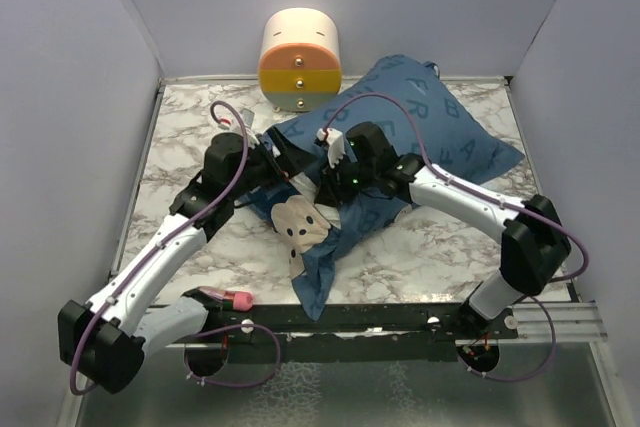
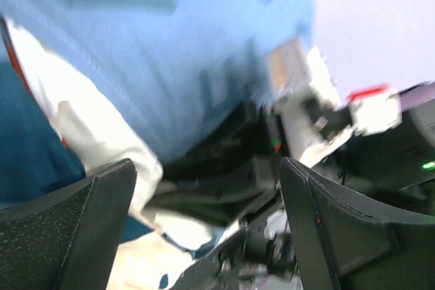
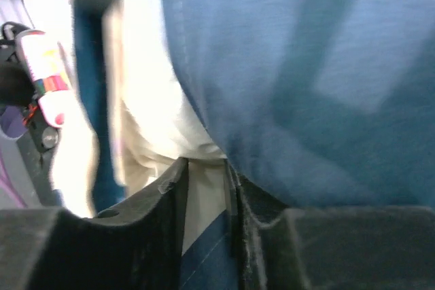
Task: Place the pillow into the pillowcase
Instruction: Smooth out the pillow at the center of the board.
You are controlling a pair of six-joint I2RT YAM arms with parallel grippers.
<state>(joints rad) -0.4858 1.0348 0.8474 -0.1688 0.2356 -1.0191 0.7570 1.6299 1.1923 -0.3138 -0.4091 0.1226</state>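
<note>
Top external: high and behind the arm bases, tilted down and forward over the whole table (image 1: 180, 147) to the back wall; the farthest view.
Left wrist: just behind the left gripper (image 2: 207, 168), very near the pillowcase (image 2: 170, 45), facing the right arm's wrist.
Right wrist: just behind the right gripper (image 3: 207, 171), pressed close to the cloth; blurred, seemingly facing the left arm.
Shared: all views take in the pillowcase; both wrist views catch the pillow (image 2: 61, 100) at its mouth.

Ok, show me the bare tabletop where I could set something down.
Bare table in the back left corner, between wall and cylinder; also front right, between pillowcase and right arm. Crowded in the middle, where left arm and right arm meet.
</note>
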